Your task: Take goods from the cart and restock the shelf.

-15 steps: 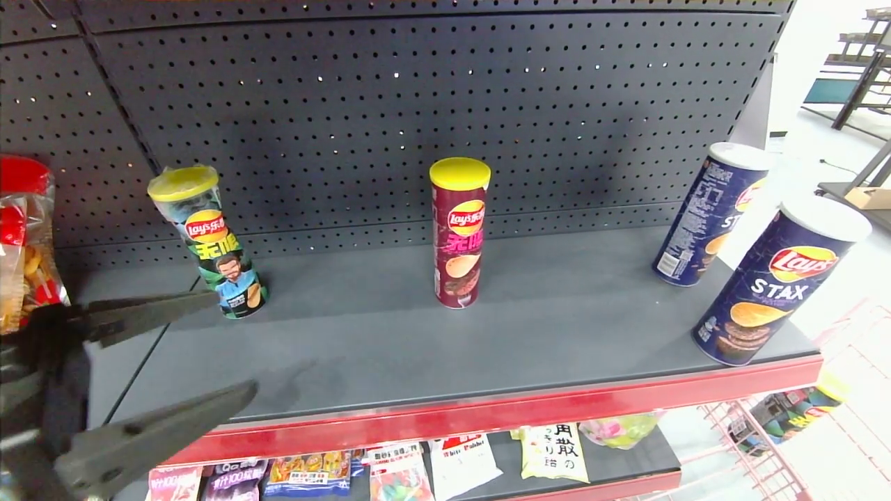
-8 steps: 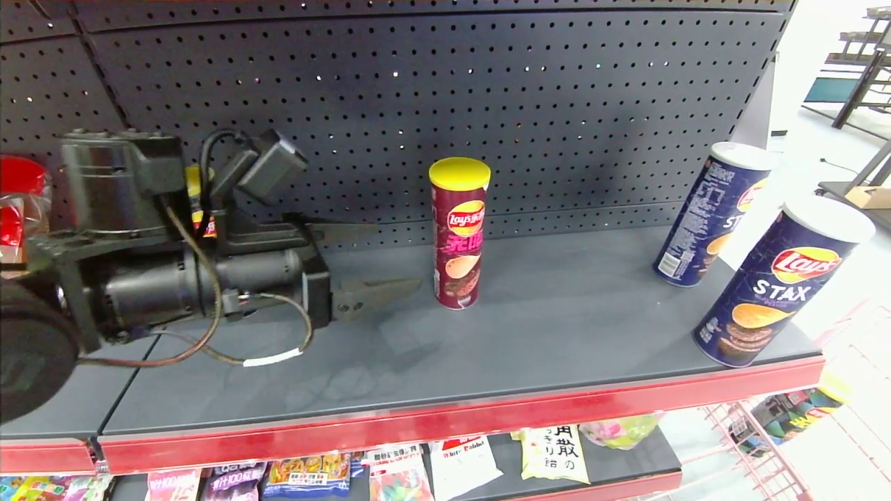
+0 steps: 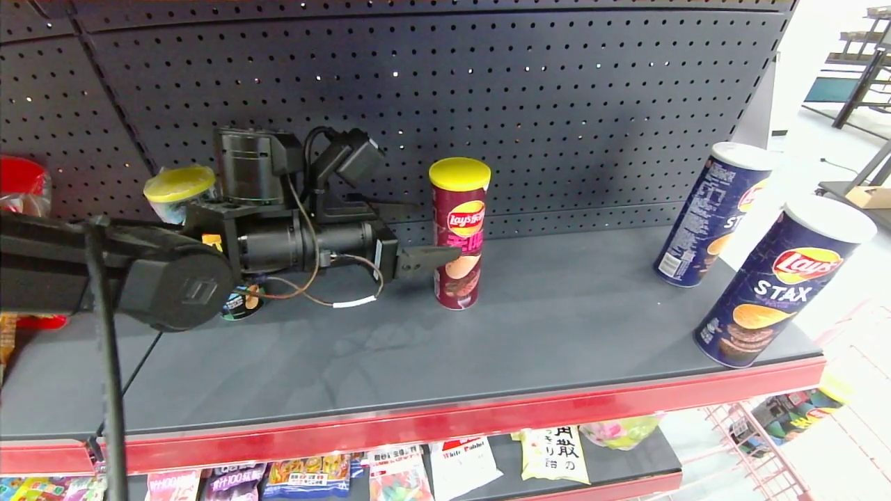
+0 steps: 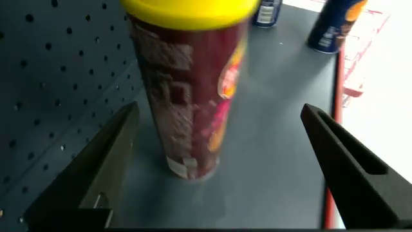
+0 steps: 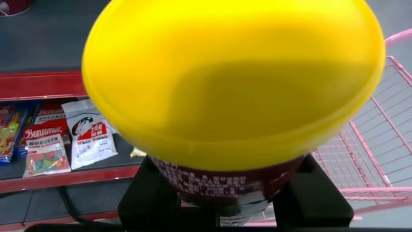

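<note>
Green can [image 3: 171,189]: stood upright at the shelf's [image 3: 557,327] back left, partly hidden behind the left arm; whether it is touched cannot be told.
Left gripper [image 3: 435,231]: laid level above the shelf, fingers spread wide apart, nothing clamped; one finger is set in front of the maroon can and one behind it.
Maroon can [image 3: 459,236]: stood upright at mid-shelf near the back panel, between the spread fingers; contact cannot be confirmed.
Blue cans: one [image 3: 706,216] placed toward the back right, one [image 3: 779,278] at the front right corner, close to the red lip.
Right gripper [image 5: 228,196]: closed on a held can [image 5: 235,77] with a yellow lid, carried beside the pink cart [image 5: 386,129].
Risk, tipping: the tall maroon can could be toppled if it is clipped by a finger during a sideways sweep or an uneven closing.
Risk, knock-on: the green can could be pushed over by the forearm; the front blue can could be sent off the lip by a rolling can.
</note>
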{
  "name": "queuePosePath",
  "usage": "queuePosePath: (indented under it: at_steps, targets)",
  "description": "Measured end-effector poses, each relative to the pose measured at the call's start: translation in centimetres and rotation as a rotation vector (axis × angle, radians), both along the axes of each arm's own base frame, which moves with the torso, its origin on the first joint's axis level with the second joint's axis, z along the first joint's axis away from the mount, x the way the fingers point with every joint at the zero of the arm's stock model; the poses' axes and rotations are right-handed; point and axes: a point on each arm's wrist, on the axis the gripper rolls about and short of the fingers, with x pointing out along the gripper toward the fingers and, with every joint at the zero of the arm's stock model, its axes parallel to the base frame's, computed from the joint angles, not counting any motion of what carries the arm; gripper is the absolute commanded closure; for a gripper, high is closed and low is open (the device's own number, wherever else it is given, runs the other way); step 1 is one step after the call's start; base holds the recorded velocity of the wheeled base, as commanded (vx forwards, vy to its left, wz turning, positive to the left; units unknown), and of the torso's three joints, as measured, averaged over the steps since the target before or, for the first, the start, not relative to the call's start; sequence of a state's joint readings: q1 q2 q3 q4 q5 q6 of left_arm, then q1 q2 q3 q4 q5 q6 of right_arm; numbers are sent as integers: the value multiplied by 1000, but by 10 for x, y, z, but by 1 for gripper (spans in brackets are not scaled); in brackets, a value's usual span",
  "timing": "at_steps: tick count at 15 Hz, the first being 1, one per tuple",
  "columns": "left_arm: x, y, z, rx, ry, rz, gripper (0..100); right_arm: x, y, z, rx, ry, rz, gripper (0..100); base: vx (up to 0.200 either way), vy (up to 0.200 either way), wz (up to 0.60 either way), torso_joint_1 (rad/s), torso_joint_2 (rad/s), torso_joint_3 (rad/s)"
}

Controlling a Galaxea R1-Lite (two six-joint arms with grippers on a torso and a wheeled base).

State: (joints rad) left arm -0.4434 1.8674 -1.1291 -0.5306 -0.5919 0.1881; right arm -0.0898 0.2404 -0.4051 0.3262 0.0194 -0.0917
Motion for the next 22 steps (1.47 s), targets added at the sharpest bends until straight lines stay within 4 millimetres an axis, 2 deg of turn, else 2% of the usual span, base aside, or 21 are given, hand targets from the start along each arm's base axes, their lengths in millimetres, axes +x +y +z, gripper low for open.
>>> queuePosePath:
  at_steps: [6,17,18,22]
  targets:
    - [32,-15,4,-22,-46,2,0,-1,0,-2,0,-4,1,100,0,0,0,0,0,0]
    - [59,-37,0,-36,-83,9,0,-1,0,-4,-1,1,-5,100,0,0,0,0,0,0]
    - [59,-39,-2,-35,-79,5,100,-1,0,-4,-1,1,-6,100,0,0,0,0,0,0]
    - [59,-43,-4,-34,-76,-2,100,-1,0,-4,-1,1,-6,100,0,0,0,0,0,0]
